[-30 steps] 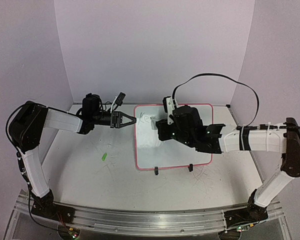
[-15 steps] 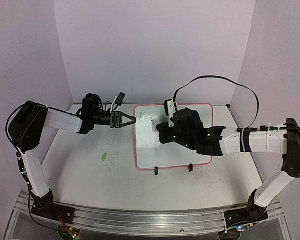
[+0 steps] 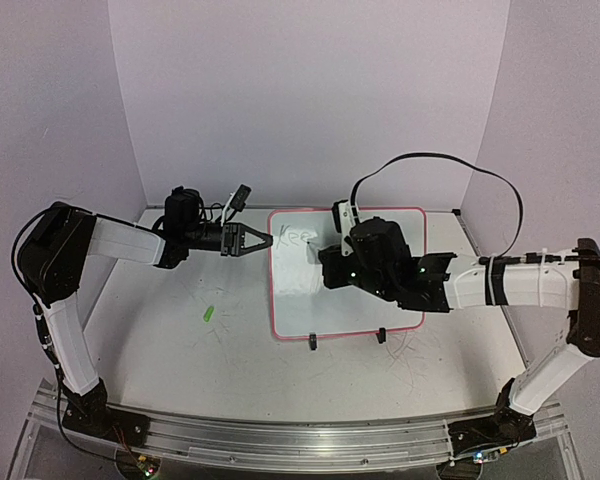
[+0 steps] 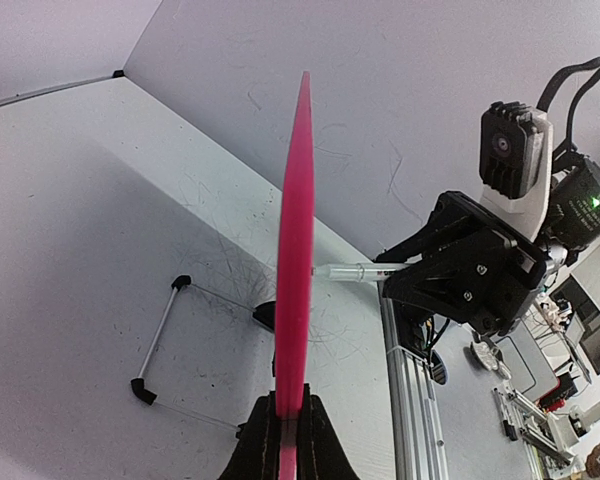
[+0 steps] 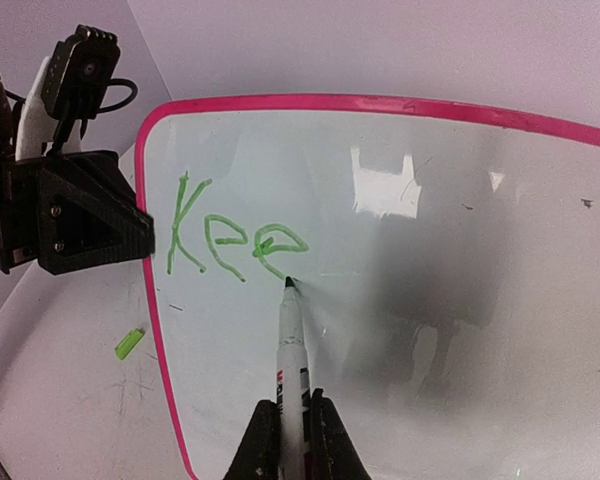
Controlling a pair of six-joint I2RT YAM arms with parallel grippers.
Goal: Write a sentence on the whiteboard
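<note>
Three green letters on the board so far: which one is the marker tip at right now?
The second e, rightmost of the three: the marker tip sits just below its tail, while the K and first e lie further left.

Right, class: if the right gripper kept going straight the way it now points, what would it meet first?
The whiteboard. The right gripper points its marker at the white face, tip just below the last green letter and seemingly touching, though depth is unclear.
</note>
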